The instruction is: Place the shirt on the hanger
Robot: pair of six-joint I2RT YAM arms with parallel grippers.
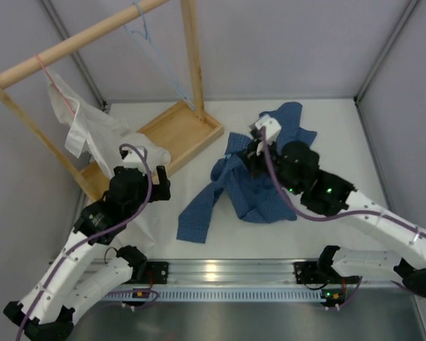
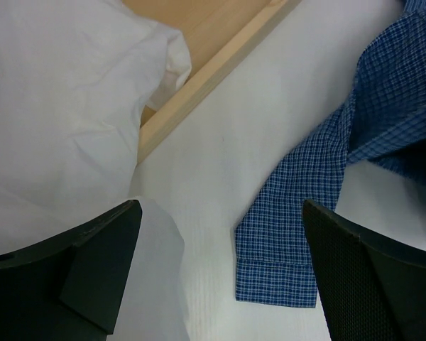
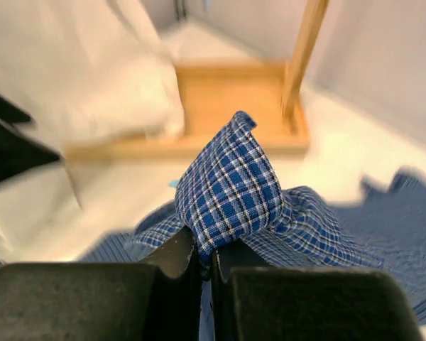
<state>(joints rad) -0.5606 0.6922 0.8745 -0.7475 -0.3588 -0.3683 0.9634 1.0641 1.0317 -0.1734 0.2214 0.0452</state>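
Seen from above, the shirt (image 1: 263,181) lay crumpled mid-counter (image 1: 341,128), one sleeve (image 1: 199,213) trailing diagonally toward the near left. The hanger (image 1: 158,57) hung hook-up from the wooden rack (image 1: 192,64) at the far left, well apart from the shirt; pale grey walls (image 1: 284,42) enclosed the space.

Left wrist view: the left tool (image 2: 220,220) hovered above the white counter, fingers wide apart, the cuff (image 2: 277,280) lying between them.

Right wrist view: the right tool (image 3: 204,249) was clamped together on a raised fold of shirt.
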